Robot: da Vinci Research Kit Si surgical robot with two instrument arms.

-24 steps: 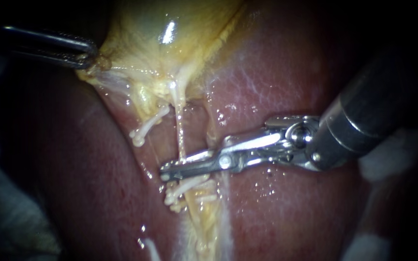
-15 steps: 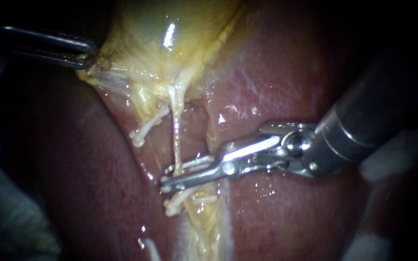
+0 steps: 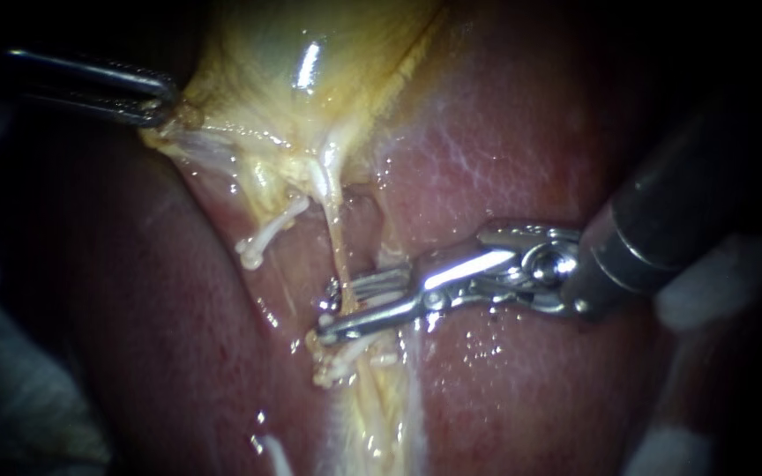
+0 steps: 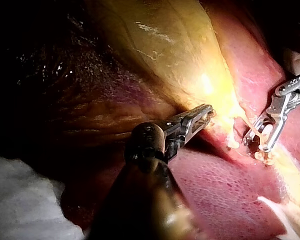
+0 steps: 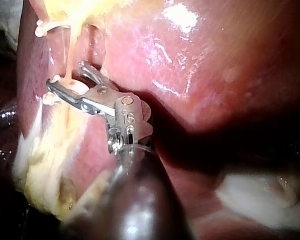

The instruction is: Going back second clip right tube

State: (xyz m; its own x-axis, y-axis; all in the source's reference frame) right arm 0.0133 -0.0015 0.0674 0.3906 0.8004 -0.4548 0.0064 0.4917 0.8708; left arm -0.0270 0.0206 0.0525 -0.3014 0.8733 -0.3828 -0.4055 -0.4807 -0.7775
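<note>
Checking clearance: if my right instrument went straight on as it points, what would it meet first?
The tube standing in the right instrument's open tool; beyond it probably liver, depth unclear.

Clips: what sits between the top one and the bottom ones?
The right instrument, reaching to the tube; the endoscope view shows it.

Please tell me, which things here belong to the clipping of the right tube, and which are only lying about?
Job in hand:
right instrument, open around the right tube
clip on that tube
left instrument, holding the gallbladder

Lying about:
liver
other clip, off to the side
white cloth
</note>
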